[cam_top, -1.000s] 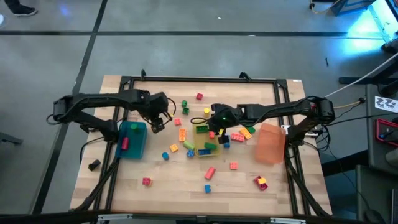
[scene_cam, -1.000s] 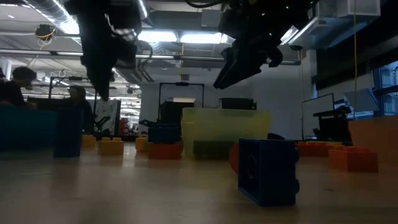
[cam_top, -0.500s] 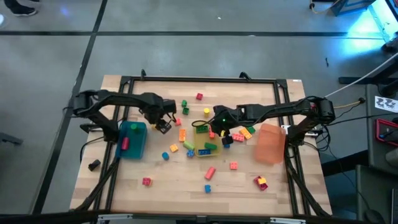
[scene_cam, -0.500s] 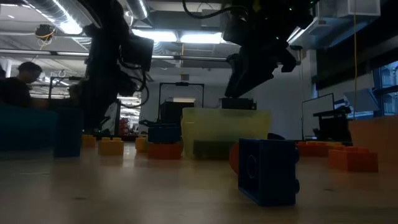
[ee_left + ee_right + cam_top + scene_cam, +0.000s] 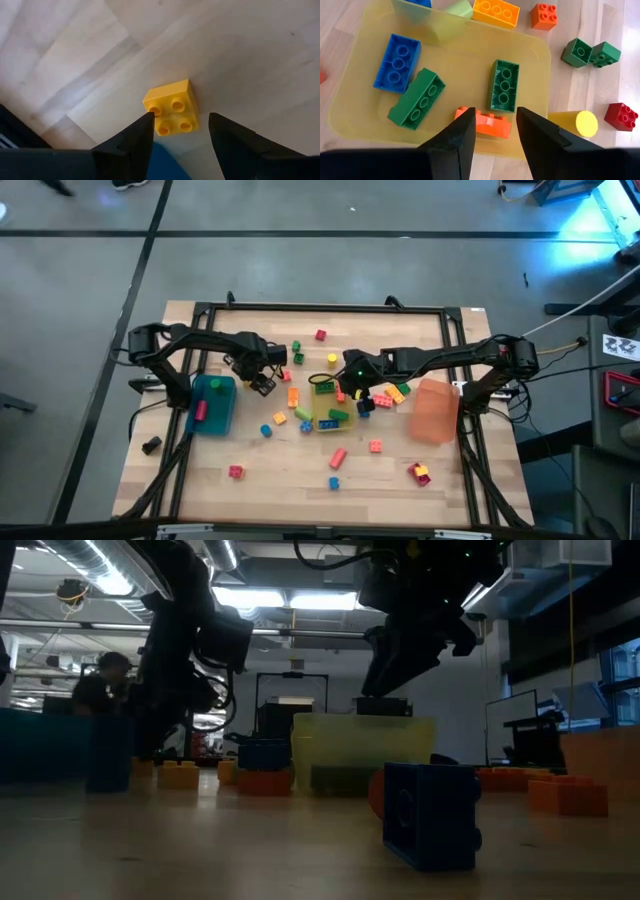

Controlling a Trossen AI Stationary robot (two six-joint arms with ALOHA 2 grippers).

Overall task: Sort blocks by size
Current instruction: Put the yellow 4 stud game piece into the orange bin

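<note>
Left gripper (image 5: 264, 383) hangs just beside the translucent blue plastic bin (image 5: 212, 405), over bare wood of the wooden table (image 5: 200, 480). In the left wrist view its fingers (image 5: 134, 137) stand apart with nothing between them; a small yellow four-stud plastic brick (image 5: 171, 107) lies flat on the table just ahead of the fingertips, untouched.

Right gripper (image 5: 343, 392) is over the translucent yellow plastic tray (image 5: 540, 75) at mid-table. Its fingers (image 5: 457, 132) are spread and empty. Inside the tray lie a blue eight-stud brick (image 5: 397, 63), a green bar lying askew (image 5: 417, 98), a second green bar (image 5: 503, 86) and an orange brick (image 5: 487, 123) at the tray's wall near the fingertips.

Outside the tray: an orange eight-stud brick (image 5: 495, 12), a small orange brick (image 5: 543, 16), two small green bricks (image 5: 590, 52) touching each other, a yellow cylinder (image 5: 576, 123) and a small red brick (image 5: 622, 115).

Other loose blocks are scattered across the table. The translucent orange plastic bin (image 5: 435, 409) sits at the right side, with nothing visible inside.
</note>
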